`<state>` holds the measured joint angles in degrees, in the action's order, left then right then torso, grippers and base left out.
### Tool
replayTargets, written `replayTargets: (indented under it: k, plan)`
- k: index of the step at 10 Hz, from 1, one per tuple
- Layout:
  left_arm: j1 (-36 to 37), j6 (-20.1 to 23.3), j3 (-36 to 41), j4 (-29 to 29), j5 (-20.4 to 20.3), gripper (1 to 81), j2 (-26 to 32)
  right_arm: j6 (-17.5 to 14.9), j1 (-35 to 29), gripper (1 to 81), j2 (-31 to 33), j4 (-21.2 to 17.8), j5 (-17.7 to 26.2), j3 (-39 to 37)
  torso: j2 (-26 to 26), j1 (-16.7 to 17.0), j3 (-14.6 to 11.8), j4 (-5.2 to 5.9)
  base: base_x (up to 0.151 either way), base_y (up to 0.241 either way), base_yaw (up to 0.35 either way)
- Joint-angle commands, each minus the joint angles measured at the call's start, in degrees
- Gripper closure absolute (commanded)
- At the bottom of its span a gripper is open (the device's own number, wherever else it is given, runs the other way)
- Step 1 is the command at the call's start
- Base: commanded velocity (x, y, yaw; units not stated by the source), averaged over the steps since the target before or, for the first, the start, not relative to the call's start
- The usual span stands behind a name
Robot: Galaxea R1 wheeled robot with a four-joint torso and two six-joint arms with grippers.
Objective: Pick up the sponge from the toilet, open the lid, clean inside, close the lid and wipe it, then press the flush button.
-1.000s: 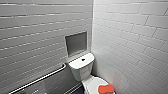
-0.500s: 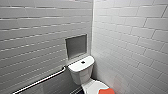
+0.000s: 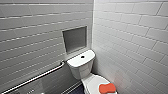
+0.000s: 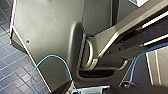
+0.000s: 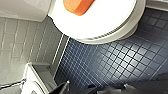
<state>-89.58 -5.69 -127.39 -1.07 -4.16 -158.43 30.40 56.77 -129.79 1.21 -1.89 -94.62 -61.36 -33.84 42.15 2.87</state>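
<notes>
Big dark grey body panel [image 4: 50, 32], matte and flat, with a pale edge strip [image 4: 13, 15] down one side and one small screw dimple [image 4: 27, 41]. A rounded oval recess [image 4: 81, 47] is cut into the panel, with a dull metal ring [image 4: 90, 53] seated in it. The jointed bar [image 4: 125, 28] coming off the ring is brushed grey-tan metal, with a darker black link [image 4: 130, 48] beneath. A thin light-blue cable [image 4: 51, 56] loops across the panel, and a second blue cable [image 4: 132, 67] runs by the bar. At the wrist end there's a pale grey-blue block [image 4: 91, 88] in black housing. In the right wrist view, black body parts [image 5: 112, 88] are blurred, shape unclear.
</notes>
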Motion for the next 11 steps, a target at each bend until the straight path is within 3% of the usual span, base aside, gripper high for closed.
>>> replayTargets:
  k: [1,3,6,9,10,11]
  plan:
    - [0.41,0.33,0.83,0.55,3.99,1.0,0.56,2.91,-8.72,1.0,2.14,-1.12,2.24,-0.02,-5.56,-3.56,5.19,0.0,0.0,0.0,0.0]
    - [-0.21,0.33,0.83,0.63,3.98,1.0,0.31,5.18,-12.5,1.0,0.66,-1.12,2.94,-1.51,-9.84,-6.29,8.04,0.0,0.0,0.0,0.0]
    - [-2.49,0.42,0.74,0.19,3.89,1.0,-0.93,7.21,-18.13,1.0,-3.22,-1.2,6.72,-5.64,-16.38,-10.49,9.49,0.0,0.0,0.0,0.0]
    - [-4.33,0.42,0.83,0.02,2.05,1.0,-1.37,8.7,-21.65,1.0,-7.08,-1.91,7.25,-9.42,-22.94,-14.62,11.91,0.0,0.0,0.0,0.0]
    - [-4.95,0.42,0.83,0.02,2.05,1.0,-1.37,9.67,-22.61,1.0,-7.61,-2.26,7.6,-10.04,-25.12,-15.99,15.43,0.0,0.0,0.0,0.0]
    - [-5.13,0.42,0.83,0.19,1.79,1.0,-1.29,10.72,-23.4,1.0,-8.14,-2.26,7.51,-10.65,-27.08,-17.2,16.65,0.0,0.0,0.0,0.0]
